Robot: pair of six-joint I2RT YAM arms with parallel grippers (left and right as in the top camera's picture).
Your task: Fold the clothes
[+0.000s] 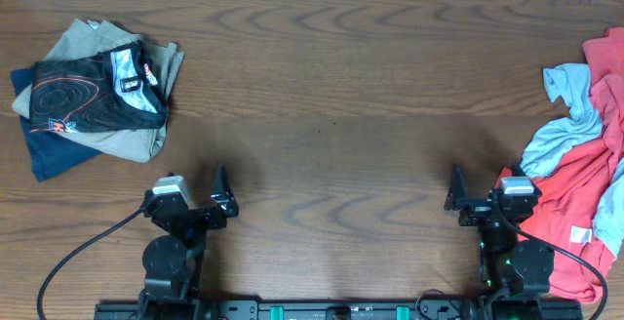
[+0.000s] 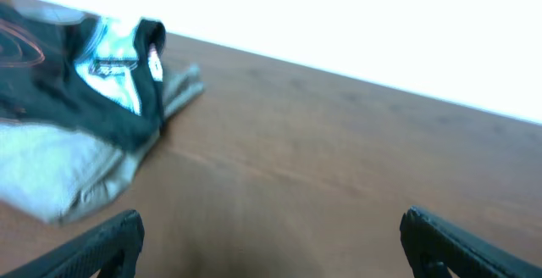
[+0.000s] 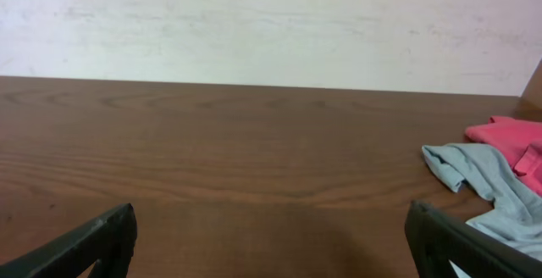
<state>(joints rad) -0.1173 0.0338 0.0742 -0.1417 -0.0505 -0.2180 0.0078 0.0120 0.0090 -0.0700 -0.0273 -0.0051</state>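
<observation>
A stack of folded clothes (image 1: 93, 96) lies at the far left of the table, a black printed garment on top of khaki and navy ones; it also shows in the left wrist view (image 2: 85, 100). A heap of unfolded clothes (image 1: 585, 164), red and light blue, lies at the right edge; its light blue piece shows in the right wrist view (image 3: 487, 180). My left gripper (image 1: 222, 193) is open and empty near the front edge; it also shows in the left wrist view (image 2: 271, 244). My right gripper (image 1: 455, 191) is open and empty left of the heap; it also shows in the right wrist view (image 3: 271, 244).
The brown wooden table (image 1: 331, 115) spreads between the two piles. A pale wall (image 3: 254, 24) stands beyond the table's far edge. Black cables run from both arm bases at the front.
</observation>
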